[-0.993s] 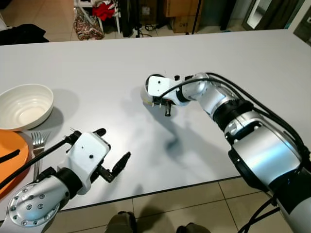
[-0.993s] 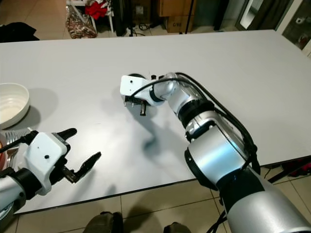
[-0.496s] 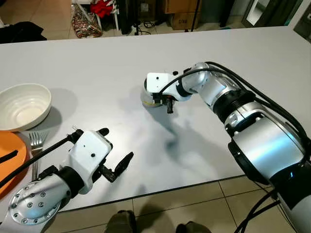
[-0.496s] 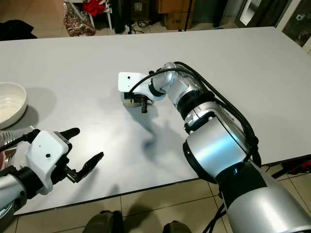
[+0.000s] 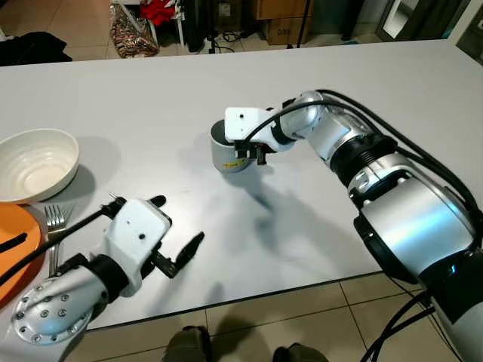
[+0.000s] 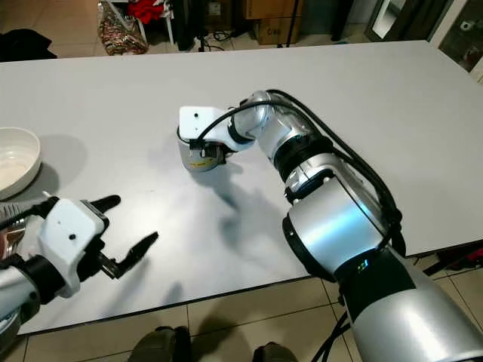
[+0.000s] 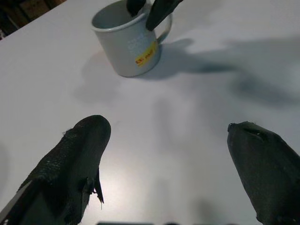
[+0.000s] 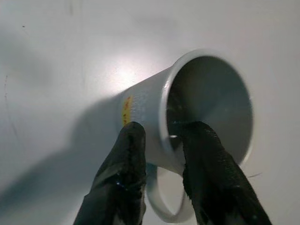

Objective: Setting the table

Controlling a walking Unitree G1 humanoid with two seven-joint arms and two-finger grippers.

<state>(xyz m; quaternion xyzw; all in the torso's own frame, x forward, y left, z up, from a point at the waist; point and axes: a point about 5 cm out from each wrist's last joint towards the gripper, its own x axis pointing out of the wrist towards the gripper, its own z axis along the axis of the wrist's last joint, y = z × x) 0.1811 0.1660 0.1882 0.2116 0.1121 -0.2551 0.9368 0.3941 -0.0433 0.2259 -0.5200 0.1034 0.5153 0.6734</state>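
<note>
Grey mug [image 7: 129, 44], yellow label; right pincer [image 8: 161, 140] apparently pinching rim.

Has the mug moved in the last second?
Yes. The mug was tipped under the right tool; now it stands upright on the table, slightly nearer the bowl, rim pinched.

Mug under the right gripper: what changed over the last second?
The mug was tipped under the right gripper a second ago; now it stands upright on the table, the fingers pinching its rim, one inside and one outside by the handle. The left gripper stays open above the near table edge. Bowl, fork and orange plate unmoved.
</note>
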